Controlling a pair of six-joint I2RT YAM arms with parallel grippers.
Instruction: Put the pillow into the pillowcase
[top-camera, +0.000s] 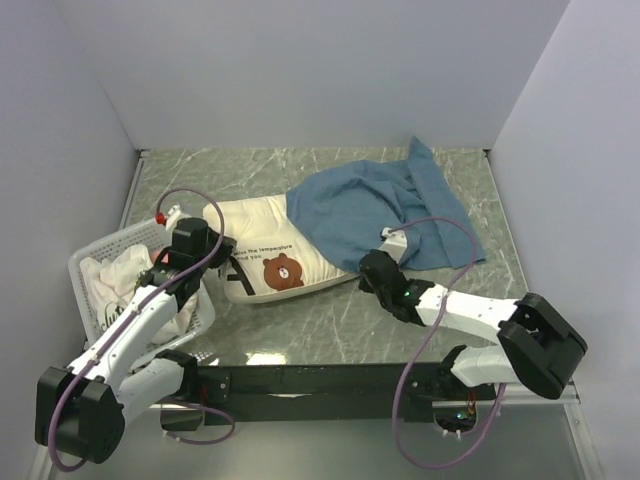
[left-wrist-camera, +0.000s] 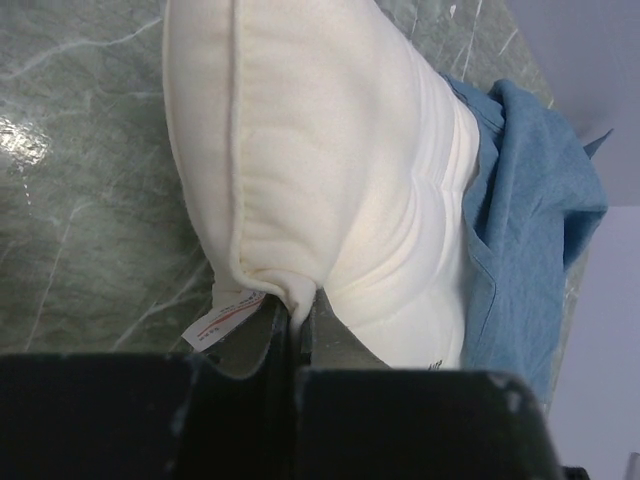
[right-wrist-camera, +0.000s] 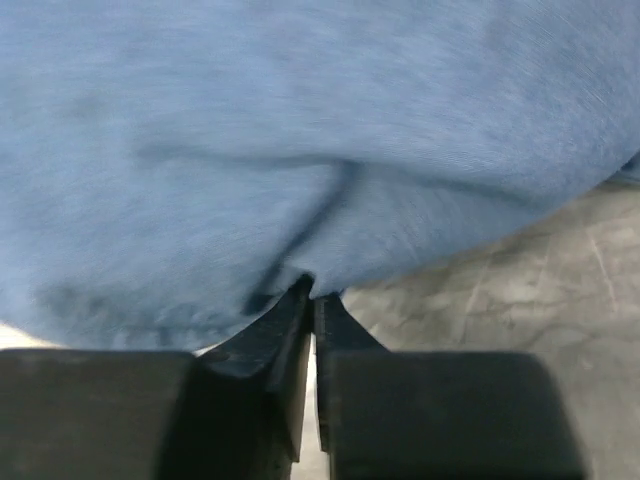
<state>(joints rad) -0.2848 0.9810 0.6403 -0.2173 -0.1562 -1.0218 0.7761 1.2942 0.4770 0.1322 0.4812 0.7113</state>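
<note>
The cream pillow (top-camera: 258, 240) lies across the middle of the table, its brown bear face (top-camera: 284, 270) turned towards the near edge. Its right part sits inside the blue pillowcase (top-camera: 375, 205), whose loose end spreads to the back right. My left gripper (top-camera: 216, 252) is shut on the pillow's left corner. In the left wrist view the pillow (left-wrist-camera: 330, 170) has a fold of its corner pinched at the left gripper (left-wrist-camera: 298, 308), next to a small white tag (left-wrist-camera: 222, 320). My right gripper (right-wrist-camera: 312, 287) is shut on the near hem of the pillowcase (right-wrist-camera: 300, 150). That view is blurred.
A white mesh basket (top-camera: 88, 268) holding crumpled white cloth (top-camera: 118, 275) stands at the left edge, close to my left arm. Grey walls close in the table on three sides. Bare marble tabletop (top-camera: 320, 320) lies between the pillow and the arm bases.
</note>
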